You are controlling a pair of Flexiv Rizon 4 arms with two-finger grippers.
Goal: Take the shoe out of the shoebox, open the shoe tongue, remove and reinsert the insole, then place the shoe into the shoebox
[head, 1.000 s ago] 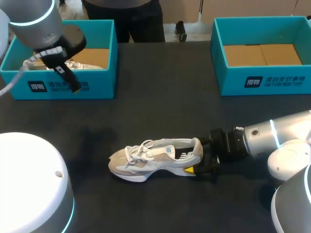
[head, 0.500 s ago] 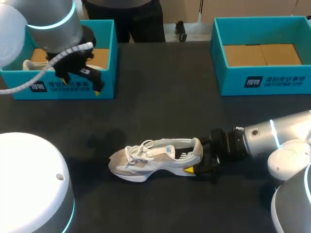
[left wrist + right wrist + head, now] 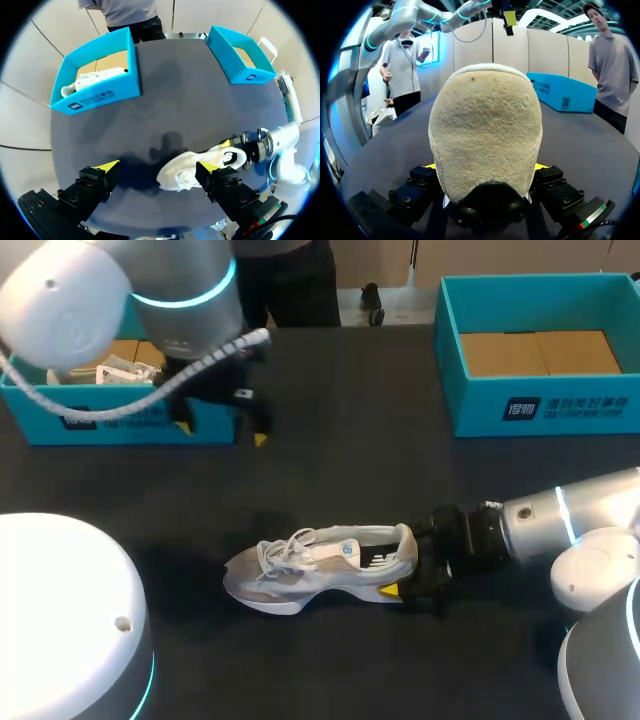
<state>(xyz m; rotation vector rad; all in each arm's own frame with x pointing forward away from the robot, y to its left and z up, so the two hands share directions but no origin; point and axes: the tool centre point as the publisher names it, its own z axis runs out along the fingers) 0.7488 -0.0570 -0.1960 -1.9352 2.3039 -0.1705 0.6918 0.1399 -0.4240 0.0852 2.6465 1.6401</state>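
Note:
A white and beige sneaker stands on its sole on the black table, toe to the left. My right gripper is shut on its heel. In the right wrist view the beige heel fills the space between the yellow fingertips. My left gripper hangs open and empty above the table, just right of the left teal shoebox. From the left wrist view the sneaker lies far below, ahead of the open left gripper.
The left shoebox holds another white shoe. A second teal shoebox with a cardboard floor stands at the back right, also seen as the right box in the left wrist view.
My left arm has swung to the right, from over the left shoebox out past its front right corner. The right arm and the sneaker have not moved.

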